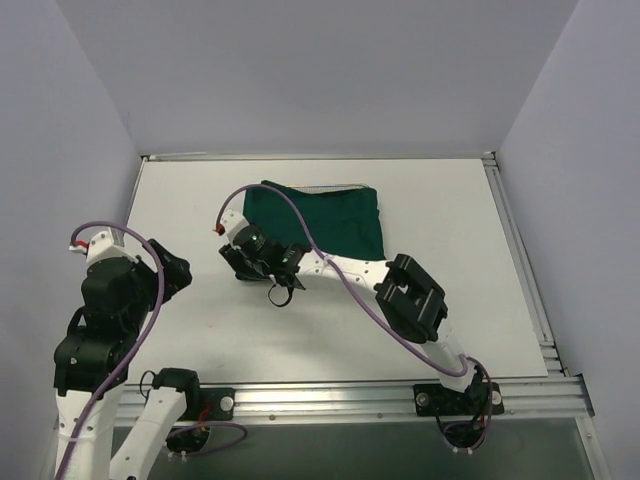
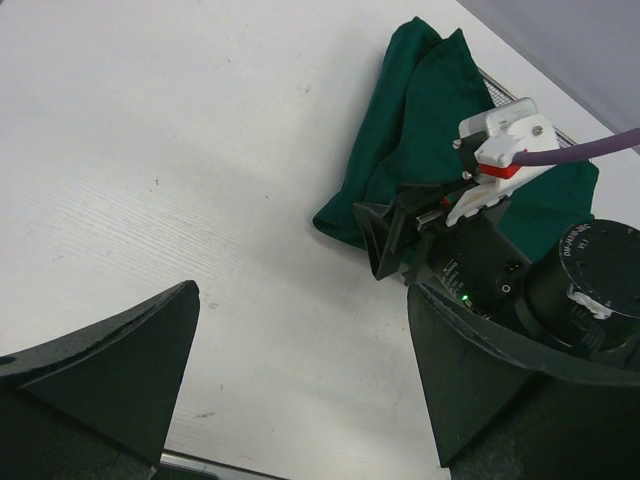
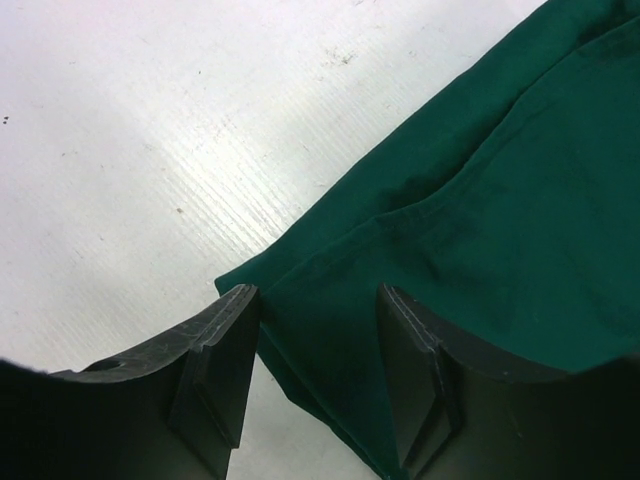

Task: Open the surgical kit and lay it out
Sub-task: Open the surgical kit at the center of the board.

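Note:
The surgical kit lies folded shut in its dark green cloth wrap (image 1: 335,215) at the table's far middle. A thin silver strip of tray (image 1: 335,186) peeks out along its far edge; no instruments show. My right gripper (image 1: 240,255) sits at the wrap's near left corner. In the right wrist view its jaws (image 3: 318,330) straddle that corner of the wrap (image 3: 480,230). The cloth lies between the two fingers (image 3: 215,380) and runs on under the right one. My left gripper (image 2: 300,370) hangs wide open over bare table, left of the wrap (image 2: 420,130), holding nothing.
The right arm's wrist (image 2: 490,270) with its purple cable (image 2: 590,145) is over the wrap's near edge. An aluminium rail (image 1: 330,398) runs along the near edge. Grey walls enclose the table on three sides.

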